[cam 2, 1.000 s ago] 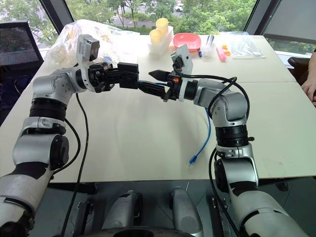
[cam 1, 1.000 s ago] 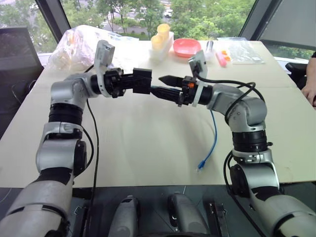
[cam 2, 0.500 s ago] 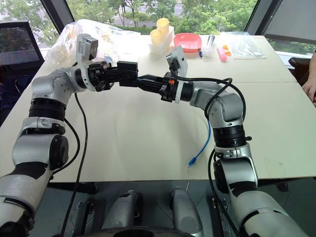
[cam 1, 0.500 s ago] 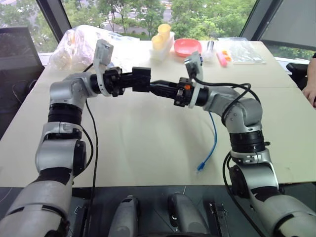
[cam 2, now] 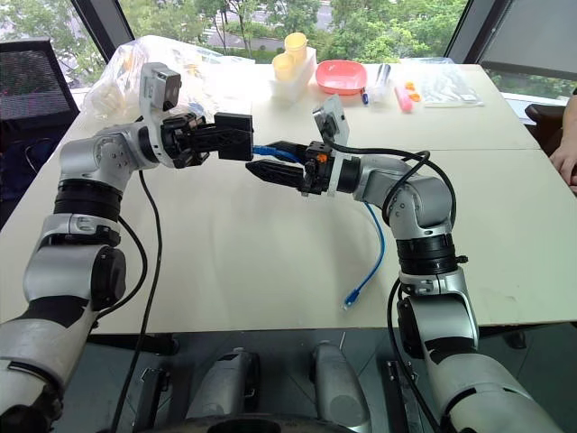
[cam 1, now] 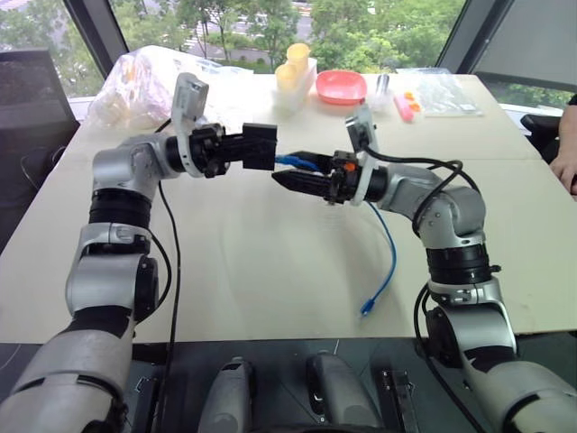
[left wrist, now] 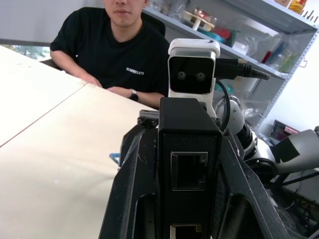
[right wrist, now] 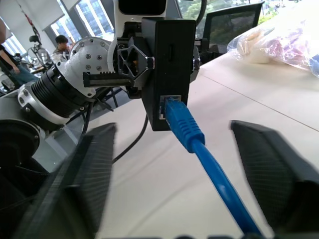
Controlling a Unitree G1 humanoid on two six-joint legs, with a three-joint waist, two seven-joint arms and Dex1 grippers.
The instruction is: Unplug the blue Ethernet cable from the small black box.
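Observation:
My left gripper [cam 1: 245, 149] is shut on the small black box [cam 1: 261, 146] and holds it level above the table [cam 1: 252, 271]. The blue Ethernet cable [right wrist: 192, 135] is plugged into a port on the box's side that faces my right gripper [cam 1: 290, 170]. That gripper is open, its fingers [right wrist: 84, 179] standing well apart on either side of the cable just short of the box. The cable runs back past the right wrist and hangs down to the table, where its free plug [cam 1: 368, 307] lies. Another port [left wrist: 188, 171] on the box is empty.
At the table's far edge stand yellow cups [cam 1: 293, 65], a pink bowl [cam 1: 341, 86], clear plastic bags [cam 1: 135, 81] and a pink object [cam 1: 404, 108]. A person's hand [cam 1: 566, 162] rests at the right edge; the person [left wrist: 119, 55] sits across in a black shirt.
Half a second ago my right gripper was shut with its tips against the box; it has opened again and sits slightly back and lower. The left arm and box have not moved.

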